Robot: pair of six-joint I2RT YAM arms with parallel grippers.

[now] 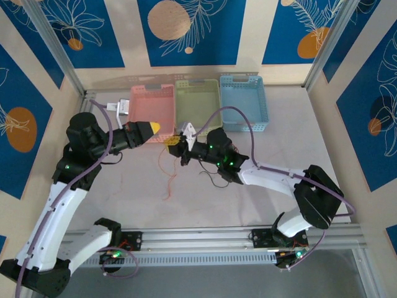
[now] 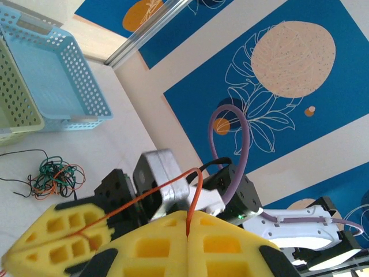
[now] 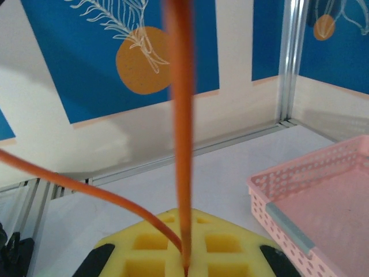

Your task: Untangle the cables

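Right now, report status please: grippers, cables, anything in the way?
Left gripper shut on orange cable. Right gripper shut on orange cable too. Loose tangle on table, near blue basket. No obstacle seen.

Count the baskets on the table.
3, in a row at the back: pink basket left, green basket middle, blue basket right. None seems hidden.

The pink basket [image 1: 152,105], green basket [image 1: 198,99] and blue basket [image 1: 243,102] look like perforated matt plastic; the table [image 1: 304,143] is smooth and matt; the frame rail [image 1: 198,238] is ribbed bare metal; the orange cable [image 3: 180,115] has a smooth sheath
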